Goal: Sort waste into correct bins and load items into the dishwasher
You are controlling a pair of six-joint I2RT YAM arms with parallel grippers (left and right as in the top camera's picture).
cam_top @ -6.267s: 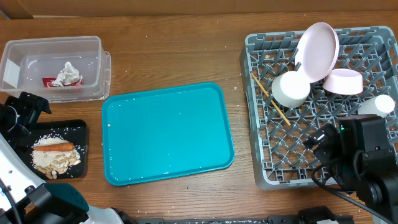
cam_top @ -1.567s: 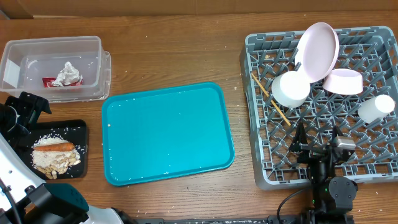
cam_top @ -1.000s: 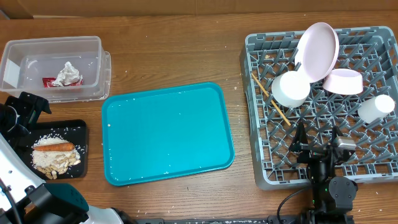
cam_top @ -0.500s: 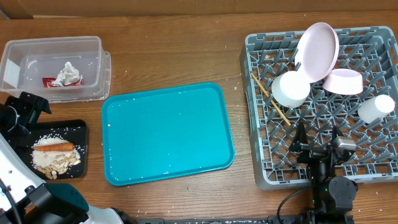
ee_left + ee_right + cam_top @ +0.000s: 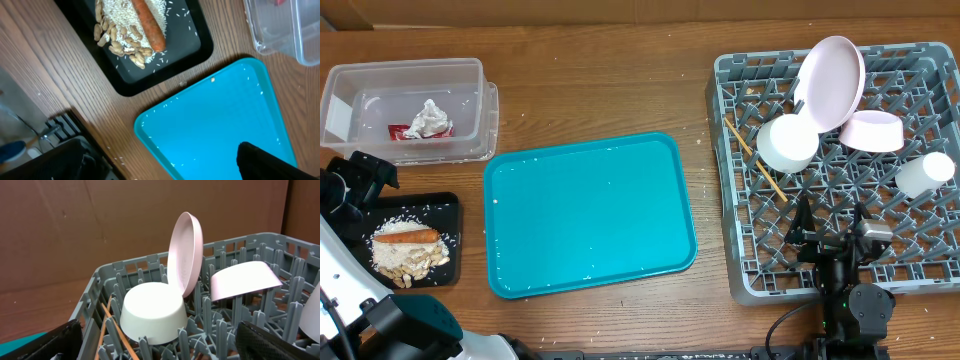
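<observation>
Overhead top-down; L wrist over tray (image 5: 220, 125), R wrist low in rack (image 5: 95, 292).

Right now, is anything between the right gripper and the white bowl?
Nothing loose. Only low pegs of the dishwasher rack stand between the open right gripper and the white bowl; the chopsticks lie off to its left.

Everything sits on a wooden table (image 5: 610, 90), mid-brown with the grain running left to right and a few darker streaks through it. Along the far edge there's a plain brown cardboard-looking board (image 5: 75, 235) standing up as a backdrop, with a vertical seam near its right side. Light is soft and even with only faint shadows, and whatever's past the table's near edge is too blurry to make out.
</observation>
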